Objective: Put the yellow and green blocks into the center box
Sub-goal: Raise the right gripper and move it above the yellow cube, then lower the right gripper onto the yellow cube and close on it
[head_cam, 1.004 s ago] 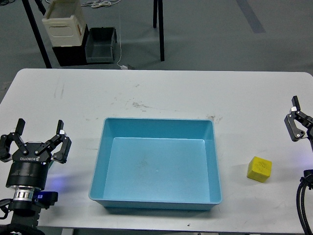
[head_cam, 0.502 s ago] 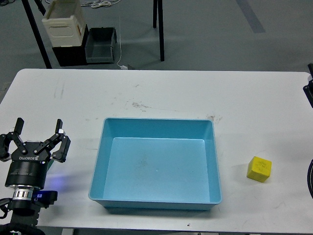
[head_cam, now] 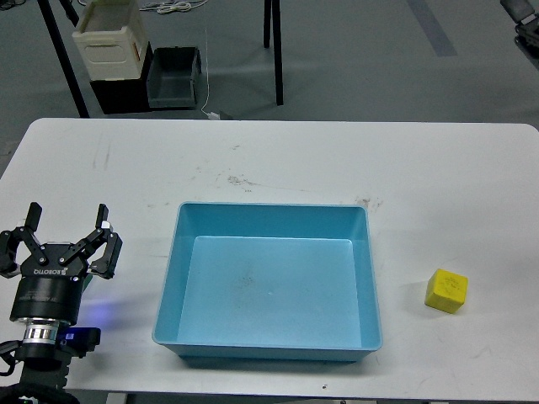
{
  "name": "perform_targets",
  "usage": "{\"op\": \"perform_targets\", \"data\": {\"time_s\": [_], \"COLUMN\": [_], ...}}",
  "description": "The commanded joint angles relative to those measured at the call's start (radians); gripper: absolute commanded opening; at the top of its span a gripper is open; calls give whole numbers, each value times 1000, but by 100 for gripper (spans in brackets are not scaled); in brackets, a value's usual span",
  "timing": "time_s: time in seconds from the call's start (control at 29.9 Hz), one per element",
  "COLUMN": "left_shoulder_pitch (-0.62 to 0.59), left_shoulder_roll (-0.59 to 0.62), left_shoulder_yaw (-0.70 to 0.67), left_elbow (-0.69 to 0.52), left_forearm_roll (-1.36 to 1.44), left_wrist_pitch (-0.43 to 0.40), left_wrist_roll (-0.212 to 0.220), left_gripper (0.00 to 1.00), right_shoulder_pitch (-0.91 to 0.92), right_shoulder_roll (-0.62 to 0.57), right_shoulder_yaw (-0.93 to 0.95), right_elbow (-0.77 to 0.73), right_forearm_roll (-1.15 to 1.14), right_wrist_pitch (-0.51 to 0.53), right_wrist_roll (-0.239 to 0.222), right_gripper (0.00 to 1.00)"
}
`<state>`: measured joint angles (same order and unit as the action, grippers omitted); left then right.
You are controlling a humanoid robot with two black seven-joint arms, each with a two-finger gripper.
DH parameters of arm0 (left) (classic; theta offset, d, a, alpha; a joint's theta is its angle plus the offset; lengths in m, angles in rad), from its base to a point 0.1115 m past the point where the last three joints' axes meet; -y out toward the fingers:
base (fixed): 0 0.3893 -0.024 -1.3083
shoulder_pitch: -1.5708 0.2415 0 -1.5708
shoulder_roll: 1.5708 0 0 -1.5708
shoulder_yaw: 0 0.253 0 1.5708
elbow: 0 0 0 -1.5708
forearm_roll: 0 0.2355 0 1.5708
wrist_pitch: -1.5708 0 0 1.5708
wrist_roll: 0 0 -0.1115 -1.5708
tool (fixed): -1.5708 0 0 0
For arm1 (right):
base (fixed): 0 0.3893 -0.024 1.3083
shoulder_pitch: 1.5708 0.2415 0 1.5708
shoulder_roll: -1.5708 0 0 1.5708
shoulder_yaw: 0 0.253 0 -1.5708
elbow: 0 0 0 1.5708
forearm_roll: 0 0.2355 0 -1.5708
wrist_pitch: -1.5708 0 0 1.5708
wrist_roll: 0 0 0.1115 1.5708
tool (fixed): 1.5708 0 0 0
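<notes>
Nearest, at the lower left: left gripper (head_cam: 67,225) hovering over the white table (head_cam: 278,160), pointing up the view, jaws spread wide apart, holding nothing. Black fingers (head_cam: 104,244) angling outward from a black cylindrical wrist bearing white lettering, with a silver ring and a blue glow just below it.

Sitting at the middle of the table: light blue box (head_cam: 267,279), rectangular, open-topped, showing only its bare floor. Lying well apart from the left gripper, with clear table surface between them.

Resting to the right of the box, near the table's front right part: yellow block (head_cam: 445,290), turned slightly askew, standing on the tabletop outside the box and apart from its right wall. Touching nothing but the table.

Farther back: scuff marks (head_cam: 240,179) showing on the table just beyond the box's far rim.

Beyond the table's far edge, on the grey floor: a cream crate (head_cam: 109,35) stacked on a dark base, a dark bin (head_cam: 173,77) sitting just beside it, and black legs (head_cam: 273,46) of some stand rising upward.

At the top right corner: a dark fragment (head_cam: 526,17) of the right gripper barely entering the view. Right gripper otherwise out of view.
</notes>
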<state>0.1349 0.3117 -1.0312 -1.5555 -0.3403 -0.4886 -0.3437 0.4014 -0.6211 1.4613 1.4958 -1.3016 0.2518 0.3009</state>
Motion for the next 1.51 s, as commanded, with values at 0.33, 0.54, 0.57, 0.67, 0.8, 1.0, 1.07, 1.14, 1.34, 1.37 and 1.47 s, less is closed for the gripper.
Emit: {"op": "perform_targets", "data": {"time_s": [0.33, 0.54, 0.57, 0.67, 0.8, 1.0, 1.07, 1.14, 1.34, 1.37, 1.47], "left_shoulder_pitch": [0, 0, 0, 0, 2, -3, -3, -4, -6, -6, -6], "left_shoulder_roll": [-3, -5, -5, -5, -5, -5, -5, -5, -5, -5, -5], "left_shoulder_yaw": [-3, -6, -6, -6, -6, -6, -6, -4, -3, -3, -3], "left_elbow": [0, 0, 0, 0, 0, 0, 2, 2, 2, 3, 3], "left_forearm_roll": [0, 0, 0, 0, 0, 0, 0, 0, 0, 0, 0], "left_wrist_pitch": [0, 0, 0, 0, 0, 0, 0, 0, 0, 0, 0], "left_wrist_roll": [0, -1, -1, -1, -1, 0, -1, 0, -1, 0, -1], "left_gripper": [100, 100, 100, 100, 100, 100, 100, 100, 100, 100, 100], "right_shoulder_pitch": [660, 896, 913, 947, 945, 935, 933, 933, 919, 912, 881], "right_shoulder_roll": [-284, -344, -351, -359, -387, -442, -465, -488, -545, -551, -554], "right_shoulder_yaw": [-773, -1044, -1073, -1143, -1237, -1378, -1414, -1437, -1510, -1519, -1535], "right_elbow": [-71, -60, -57, -45, -39, -17, 1, 20, 95, 103, 112], "right_forearm_roll": [-508, -547, -570, -648, -688, -691, -691, -689, -689, -689, -689], "right_wrist_pitch": [41, 170, 172, 173, 176, 182, 187, 188, 201, 201, 201], "right_wrist_roll": [188, 188, 188, 188, 188, 188, 188, 188, 188, 188, 188], "right_gripper": [100, 100, 100, 100, 100, 100, 100, 100, 100, 100, 100]}}
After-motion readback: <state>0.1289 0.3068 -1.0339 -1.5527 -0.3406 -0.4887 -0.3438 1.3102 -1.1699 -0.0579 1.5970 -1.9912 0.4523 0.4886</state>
